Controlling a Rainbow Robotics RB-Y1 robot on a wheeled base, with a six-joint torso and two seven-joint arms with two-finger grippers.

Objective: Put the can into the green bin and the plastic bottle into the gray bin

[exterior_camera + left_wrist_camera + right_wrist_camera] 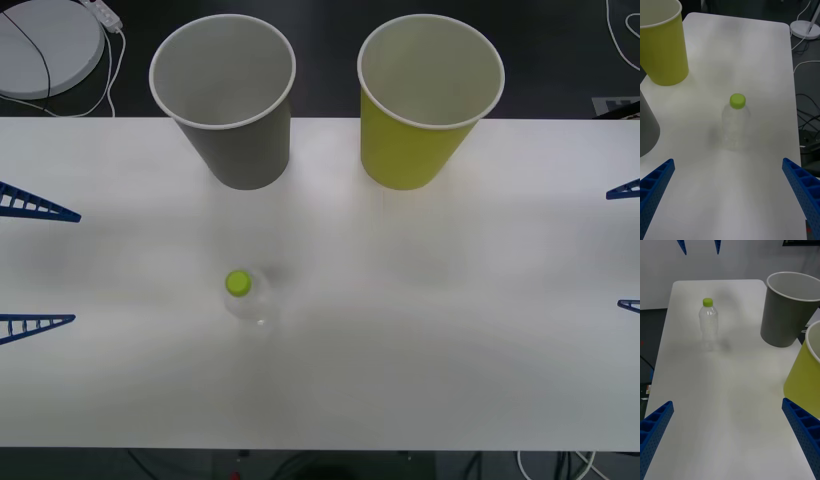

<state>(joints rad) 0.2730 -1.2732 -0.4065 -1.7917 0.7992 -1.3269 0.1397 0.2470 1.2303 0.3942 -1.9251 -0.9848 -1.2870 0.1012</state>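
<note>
At the left edge of the front view the left tool (38,268) hangs over the white bench (450,300) with its 2 fingers spread, holding nothing. The gray bin (228,105) stands upper left of centre; below it, the plastic bottle (244,295) stands upright. The green bin (425,105) stands upper right. At the right edge, the right tool (626,248) is spread, empty.

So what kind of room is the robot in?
Probably a lab or test room: a plain white table with just two big paper bins and a bottle, plus loose cables on the dark floor.
</note>
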